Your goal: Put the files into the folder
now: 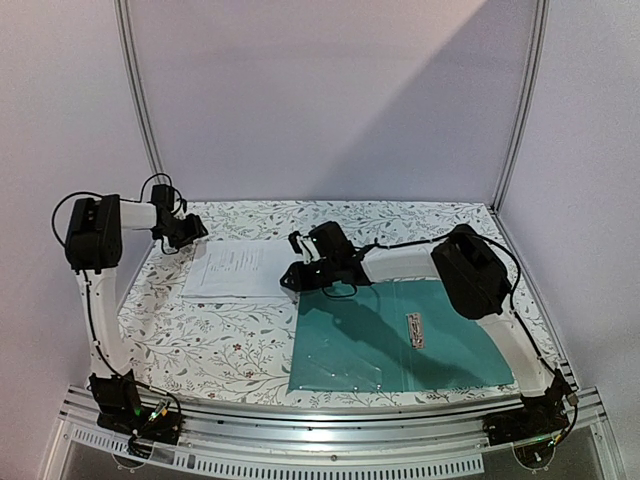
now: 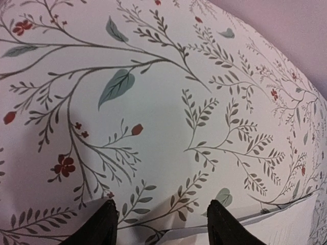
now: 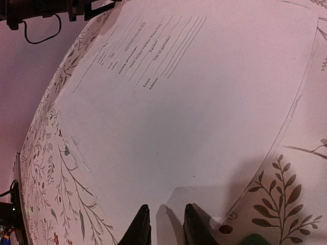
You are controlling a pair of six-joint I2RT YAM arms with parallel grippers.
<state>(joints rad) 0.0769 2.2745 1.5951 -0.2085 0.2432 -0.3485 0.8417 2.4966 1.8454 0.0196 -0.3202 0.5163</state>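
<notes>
The files (image 1: 235, 270) are white printed sheets lying flat on the floral cloth, left of the teal folder (image 1: 400, 345). The folder lies open, with its silver clip (image 1: 415, 330) on the inner face. My left gripper (image 1: 185, 232) hovers open at the sheets' far left corner. In the left wrist view its gripper (image 2: 162, 225) has wide-set fingers, and the paper's edge (image 2: 286, 222) shows low between and beside them. My right gripper (image 1: 295, 275) is at the sheets' right edge. In the right wrist view its gripper (image 3: 166, 214) has its tips down on the files (image 3: 194, 102), a narrow gap between them and nothing gripped.
The floral tablecloth (image 1: 200, 340) covers the whole table. White walls with metal posts (image 1: 140, 100) close in the back and sides. The right arm's forearm (image 1: 400, 262) reaches across above the folder's far edge.
</notes>
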